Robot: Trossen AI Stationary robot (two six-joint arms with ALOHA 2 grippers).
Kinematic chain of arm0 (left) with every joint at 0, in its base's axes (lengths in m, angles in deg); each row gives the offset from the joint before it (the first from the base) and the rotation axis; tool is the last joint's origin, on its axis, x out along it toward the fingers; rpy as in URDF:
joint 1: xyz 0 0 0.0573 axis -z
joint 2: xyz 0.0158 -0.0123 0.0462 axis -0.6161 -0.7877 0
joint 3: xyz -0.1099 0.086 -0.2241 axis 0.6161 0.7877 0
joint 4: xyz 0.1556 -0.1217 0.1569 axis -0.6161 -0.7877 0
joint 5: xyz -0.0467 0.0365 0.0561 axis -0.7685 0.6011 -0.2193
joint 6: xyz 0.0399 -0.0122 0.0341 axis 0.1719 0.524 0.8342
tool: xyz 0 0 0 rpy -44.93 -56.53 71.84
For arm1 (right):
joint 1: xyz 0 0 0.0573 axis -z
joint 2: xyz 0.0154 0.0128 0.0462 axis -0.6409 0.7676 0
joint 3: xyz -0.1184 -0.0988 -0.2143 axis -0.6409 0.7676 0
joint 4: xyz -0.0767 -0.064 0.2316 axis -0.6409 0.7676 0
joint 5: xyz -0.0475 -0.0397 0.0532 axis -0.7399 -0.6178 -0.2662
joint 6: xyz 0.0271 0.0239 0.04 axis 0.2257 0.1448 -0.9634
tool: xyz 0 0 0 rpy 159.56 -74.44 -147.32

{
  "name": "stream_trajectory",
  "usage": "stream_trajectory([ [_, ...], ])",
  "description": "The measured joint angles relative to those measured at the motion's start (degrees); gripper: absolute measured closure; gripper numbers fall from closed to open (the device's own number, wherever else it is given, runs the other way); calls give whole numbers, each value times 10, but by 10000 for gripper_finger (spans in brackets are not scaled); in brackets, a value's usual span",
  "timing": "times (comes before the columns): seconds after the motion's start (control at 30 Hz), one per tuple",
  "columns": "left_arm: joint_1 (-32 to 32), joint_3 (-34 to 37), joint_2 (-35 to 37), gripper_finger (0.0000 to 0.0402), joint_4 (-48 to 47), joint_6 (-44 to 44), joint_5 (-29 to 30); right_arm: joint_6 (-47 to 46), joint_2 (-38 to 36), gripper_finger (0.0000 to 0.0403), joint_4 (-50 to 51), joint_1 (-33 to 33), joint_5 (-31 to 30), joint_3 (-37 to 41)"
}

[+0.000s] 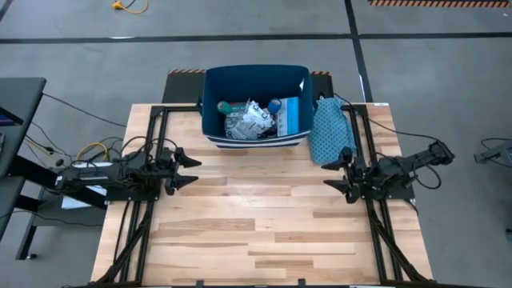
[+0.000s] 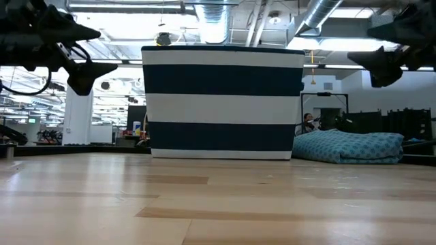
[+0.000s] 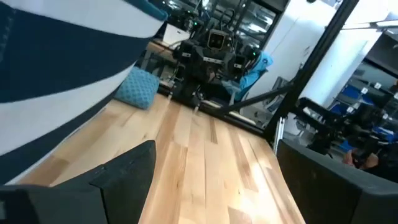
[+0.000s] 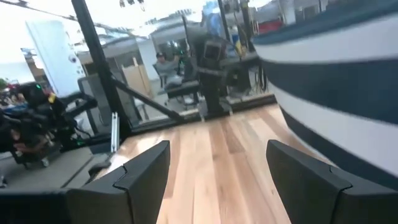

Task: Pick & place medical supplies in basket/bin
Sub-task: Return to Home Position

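The navy bin point(image 1: 256, 84) with white stripes point(image 2: 223, 109) stands at the table's far middle. Inside it lie medical supplies: a white-blue printed packet point(image 1: 250, 122), a teal roll point(image 1: 225, 106), a blue roll point(image 1: 274, 104) and a blue pack point(image 1: 290, 117). My left gripper point(image 1: 192, 170) hangs open at the table's left edge, fingers level and pointing toward the right, nothing between them point(image 3: 214, 180). My right gripper point(image 1: 331, 174) hangs open at the right edge, pointing toward the left, with nothing between its fingers point(image 4: 217, 180).
A teal dotted cloth point(image 1: 330, 130) lies beside the bin's right side, on the table point(image 1: 264, 216). Black frame rails point(image 1: 152, 136) run along both table sides. Bare wood stretches between the two grippers and toward the near edge.
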Motion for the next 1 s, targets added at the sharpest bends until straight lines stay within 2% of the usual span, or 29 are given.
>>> stream_trajectory([
  [0.13,13,0,-4,79,-2,11,4,-27,16,143,2,1,0,0],
  [0.27,23,0,-4,79,-7,19,34,-55,24,143,2,0,2,0],
  [1.0,23,2,-4,79,-7,7,34,-57,24,143,3,0,2,1],
])
